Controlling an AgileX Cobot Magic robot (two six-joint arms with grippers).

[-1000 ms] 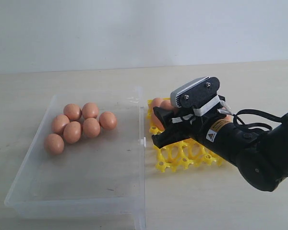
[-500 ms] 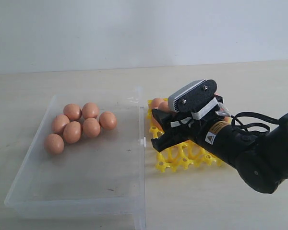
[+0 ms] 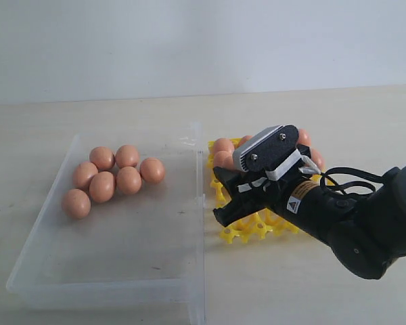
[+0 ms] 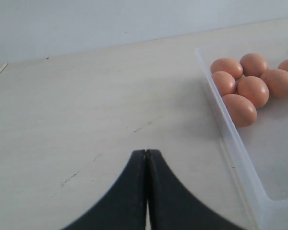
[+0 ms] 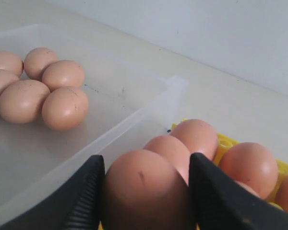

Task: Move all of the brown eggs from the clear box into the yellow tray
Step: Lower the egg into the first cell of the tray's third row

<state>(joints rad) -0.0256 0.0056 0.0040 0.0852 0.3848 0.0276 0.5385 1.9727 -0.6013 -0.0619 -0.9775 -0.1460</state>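
Several brown eggs (image 3: 115,177) lie clustered at the far left of the clear box (image 3: 197,223); the left wrist view shows them too (image 4: 252,88). More eggs (image 3: 222,146) sit in the far cups of the yellow tray (image 3: 247,229), right of the box. My right gripper (image 3: 224,196) hangs low over the tray's left side, shut on one brown egg (image 5: 144,184) that fills the gap between both fingers (image 5: 86,196). Behind that egg, tray eggs (image 5: 197,136) show. My left gripper (image 4: 146,153) is shut and empty above bare table outside the box wall (image 4: 230,139).
The box's right wall with its small clasp tab (image 3: 203,200) stands close beside the tray's left edge. My right arm's black body (image 3: 352,223) covers the tray's right part. Pale tabletop (image 3: 291,298) runs around both containers.
My right gripper has come down and slightly towards the front over the tray's left side, still holding the egg. The eggs in the box have not moved.
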